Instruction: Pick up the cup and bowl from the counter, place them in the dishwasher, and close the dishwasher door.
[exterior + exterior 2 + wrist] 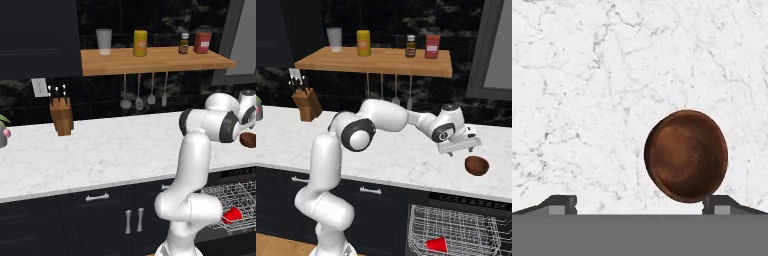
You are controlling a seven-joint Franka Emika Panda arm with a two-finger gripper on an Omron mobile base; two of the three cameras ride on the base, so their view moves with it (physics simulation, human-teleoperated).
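The dark brown bowl (476, 165) sits upright on the white marble counter (386, 155), near its right front edge. My gripper (460, 148) hovers open just above the counter, slightly left of the bowl. In the hand view the bowl (686, 155) lies right of centre, close to the right fingertip (719, 204), and the gripper (639, 205) has nothing between its fingers. The red cup (436, 244) lies on its side in the pulled-out wire rack (456, 225) of the dishwasher (466, 200). The left base view shows the cup (232, 215) and bowl (248, 140) too. The dishwasher door is open beneath the rack.
A knife block (62, 116) stands at the counter's back left. A wooden shelf (150, 60) above holds a tumbler, a yellow jar, a bottle and a red canister, with utensils (145, 95) hanging below it. Dark cabinets with silver handles (97, 197) run under the counter.
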